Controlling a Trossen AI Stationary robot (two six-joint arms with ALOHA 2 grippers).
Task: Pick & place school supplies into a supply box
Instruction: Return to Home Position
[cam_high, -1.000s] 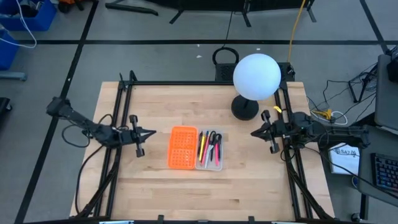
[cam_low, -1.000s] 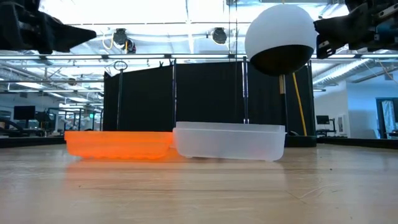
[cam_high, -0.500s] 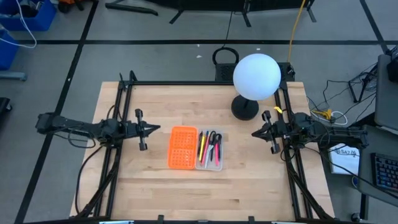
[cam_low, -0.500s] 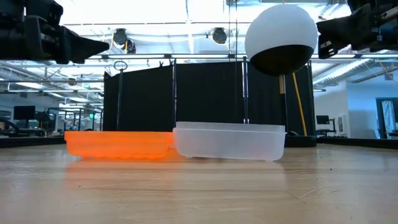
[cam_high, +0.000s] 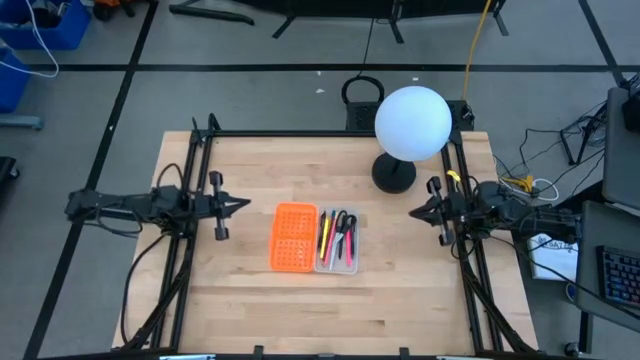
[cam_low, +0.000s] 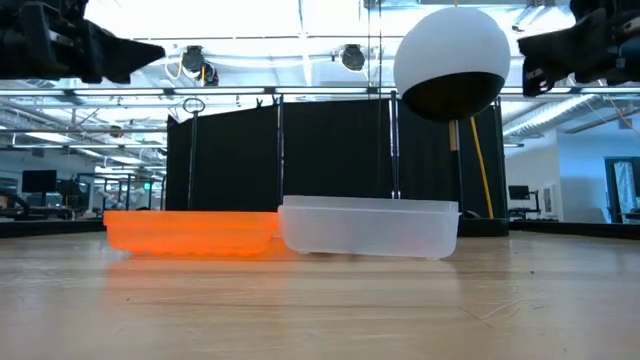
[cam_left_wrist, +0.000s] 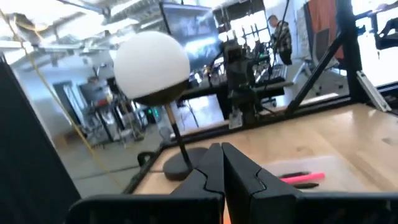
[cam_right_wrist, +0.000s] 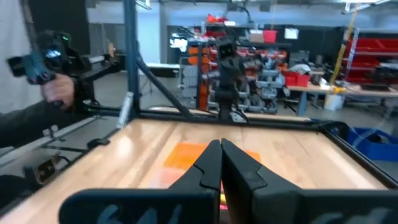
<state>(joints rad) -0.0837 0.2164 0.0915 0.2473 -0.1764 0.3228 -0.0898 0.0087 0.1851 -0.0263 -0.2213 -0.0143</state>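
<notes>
Work looks all but done: the school supplies (cam_high: 337, 238) lie together in the clear half of the supply box (cam_low: 370, 228), which sits at the middle of the table (cam_high: 400, 290). Its orange lid (cam_high: 293, 238) is joined on at nine o'clock.

The pens and pencils are probably light, stiff and smooth, and likely to roll if tipped. The small scissors are stiffer and heavier, and best taken by the black handles rather than the blades. The box itself looks like thin, light plastic that would slide on bare wood. If it had to be moved, a pinch on a long wall of the clear half, away from the hinge line, would seem the safest hold.

The left gripper (cam_high: 240, 205) hangs at nine o'clock from the box and the right gripper (cam_high: 412, 213) at three o'clock. Both are well apart from it, high above the tabletop, with fingers pressed together on nothing.

Bare wood lies all round the box, widest toward six o'clock. The lamp (cam_high: 412, 122) stands at one o'clock, near the right arm. Its globe is the one thing a careless lift could strike. The black frame (cam_high: 290, 133) borders the table at twelve o'clock and along both sides.
</notes>
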